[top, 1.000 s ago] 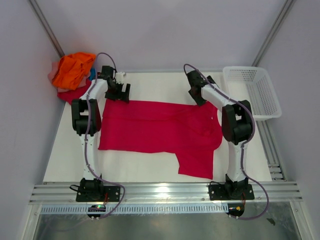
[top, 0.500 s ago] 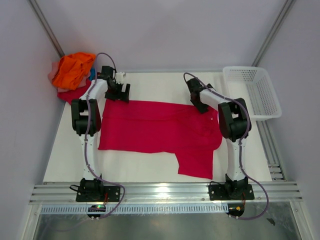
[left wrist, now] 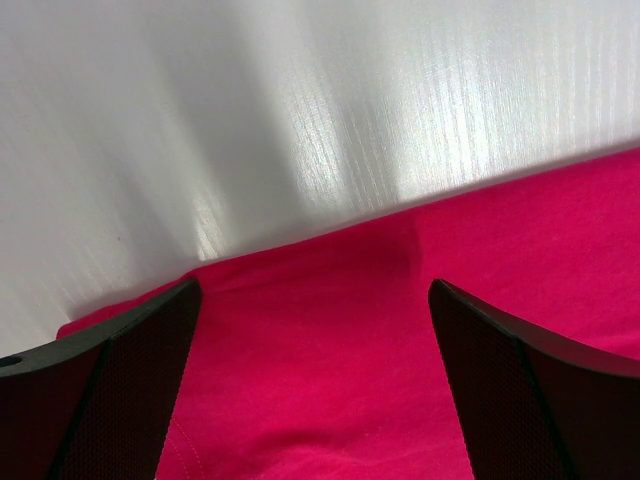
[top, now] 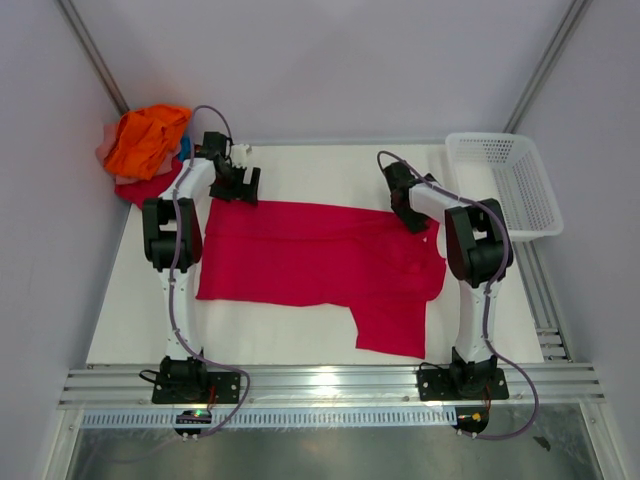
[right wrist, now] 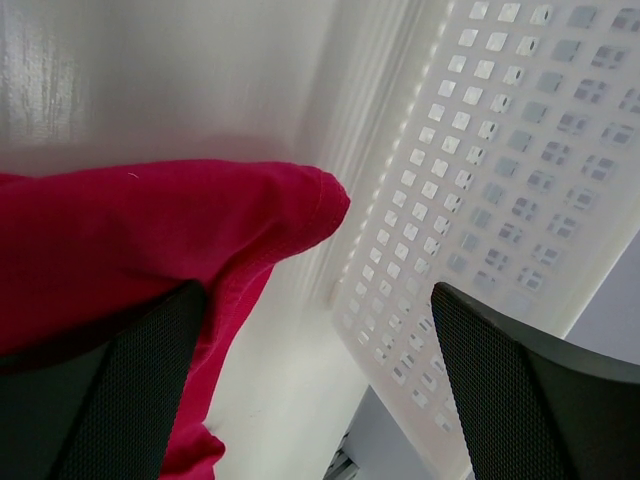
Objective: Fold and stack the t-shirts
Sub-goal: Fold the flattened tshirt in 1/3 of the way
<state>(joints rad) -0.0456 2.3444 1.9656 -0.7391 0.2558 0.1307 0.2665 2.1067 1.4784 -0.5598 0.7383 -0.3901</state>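
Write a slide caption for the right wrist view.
Open right claw over a rounded corner of the crimson t-shirt, white mesh basket alongside.

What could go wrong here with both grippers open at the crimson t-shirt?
The right gripper sits close to the white mesh basket and might bump it. The crimson t-shirt is bunched at that corner, while the left gripper straddles cloth at the edge; uneven grasps could skew the fold.

Right claw point(right wrist: 315, 300) gapes over a crimson t-shirt point(right wrist: 150, 230) fold, perhaps a sleeve, beside mesh basket point(right wrist: 500, 150).
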